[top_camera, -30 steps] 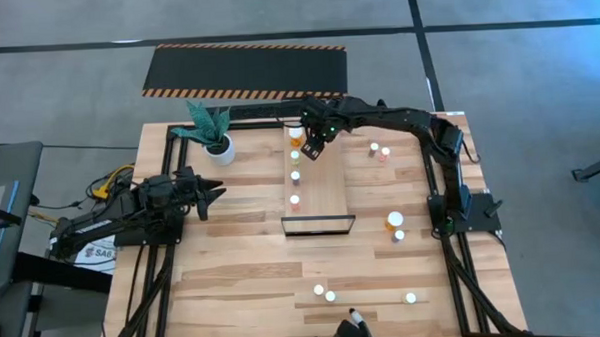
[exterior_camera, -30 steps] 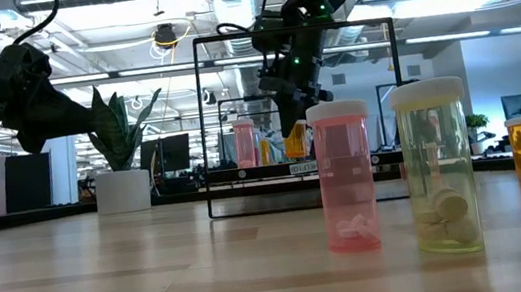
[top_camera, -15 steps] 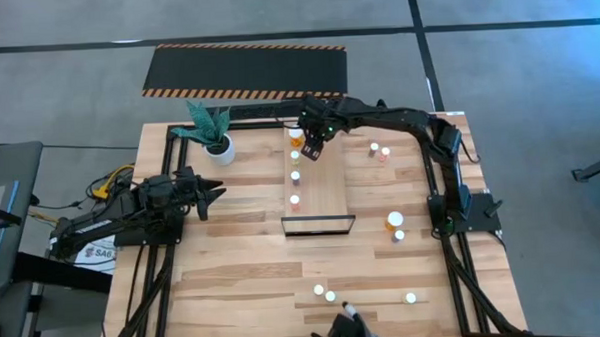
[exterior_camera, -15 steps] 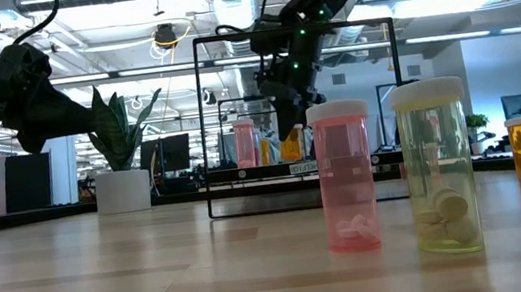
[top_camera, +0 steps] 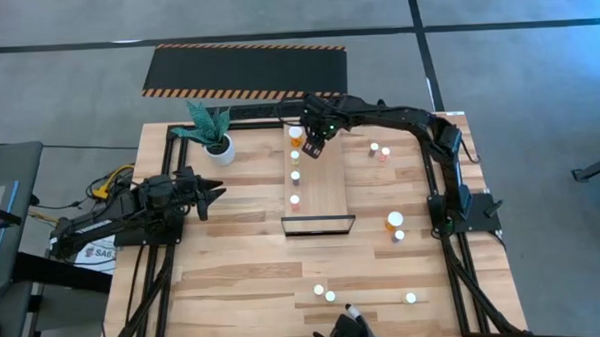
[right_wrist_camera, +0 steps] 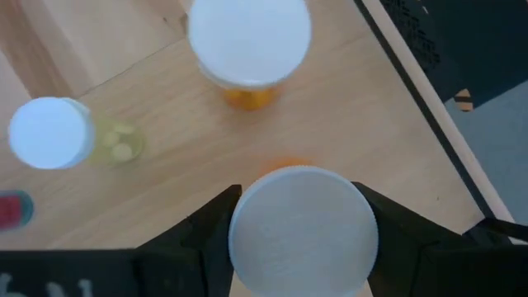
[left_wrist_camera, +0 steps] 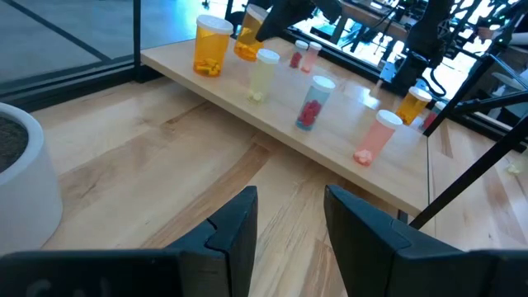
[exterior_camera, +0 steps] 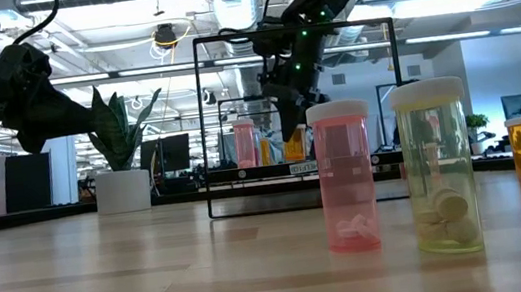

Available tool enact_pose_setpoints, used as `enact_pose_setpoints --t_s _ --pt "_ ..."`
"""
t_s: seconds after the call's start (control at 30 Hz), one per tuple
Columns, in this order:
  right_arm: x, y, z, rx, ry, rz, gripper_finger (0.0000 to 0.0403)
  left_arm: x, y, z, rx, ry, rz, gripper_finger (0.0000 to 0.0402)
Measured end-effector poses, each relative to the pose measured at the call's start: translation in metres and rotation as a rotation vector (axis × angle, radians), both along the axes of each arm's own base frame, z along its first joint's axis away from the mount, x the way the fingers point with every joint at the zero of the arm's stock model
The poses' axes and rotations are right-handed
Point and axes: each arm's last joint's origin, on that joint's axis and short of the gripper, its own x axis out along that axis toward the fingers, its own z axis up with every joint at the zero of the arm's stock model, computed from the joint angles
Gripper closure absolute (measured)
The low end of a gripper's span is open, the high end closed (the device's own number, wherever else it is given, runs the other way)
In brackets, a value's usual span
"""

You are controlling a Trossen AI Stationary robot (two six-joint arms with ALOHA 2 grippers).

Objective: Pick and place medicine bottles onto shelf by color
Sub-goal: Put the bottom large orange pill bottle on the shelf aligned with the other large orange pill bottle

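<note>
The shelf (top_camera: 326, 188), a pale board with a dark frame at its near end, lies mid-table. An orange bottle (top_camera: 296, 136), a yellowish one (top_camera: 296, 158), a blue one (left_wrist_camera: 312, 104) and a pink one (top_camera: 294, 200) stand in a row on it. My right gripper (top_camera: 314, 143) is over the shelf's far end, shut on a second white-capped orange bottle (left_wrist_camera: 250, 37), next to the standing orange one (right_wrist_camera: 249, 41). My left gripper (top_camera: 217, 191) waits open at the table's left, its fingers (left_wrist_camera: 289, 223) empty. My right gripper pinches the orange bottle at its white cap (right_wrist_camera: 303, 239) between its two fingers (right_wrist_camera: 210, 243), which stand on opposite sides of the cap and point down from above. The bottle (exterior_camera: 293, 144) hangs slightly tilted at the shelf's surface; whether its bottom touches the board I cannot tell.
A white plant pot (top_camera: 219, 146) stands left of the shelf. Loose bottles stand at the right (top_camera: 378, 150), (top_camera: 394, 221) and near the front edge (top_camera: 324, 292), (top_camera: 411, 298). A black striped mat (top_camera: 246, 68) lies beyond the table. A person's hand (top_camera: 346, 332) shows at the near edge.
My right gripper has moved a little level over the shelf's far end with the orange bottle, staying shut on it.
</note>
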Motion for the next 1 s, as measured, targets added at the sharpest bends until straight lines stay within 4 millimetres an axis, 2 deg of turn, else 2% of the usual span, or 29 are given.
enact_pose_setpoints --t_s 0.4,0.77,1.0 --pt "-0.002 0.008 -0.002 0.026 0.048 -0.095 0.0182 0.000 0.000 0.000 0.000 0.000 0.000 0.0274" --pt "0.004 0.014 -0.001 -0.001 0.026 -0.069 0.0181 0.000 0.000 0.000 0.000 0.000 0.000 0.0274" --pt "0.006 0.014 -0.001 -0.028 0.034 0.009 0.0181 0.000 0.000 0.000 0.000 0.000 0.000 0.0274"
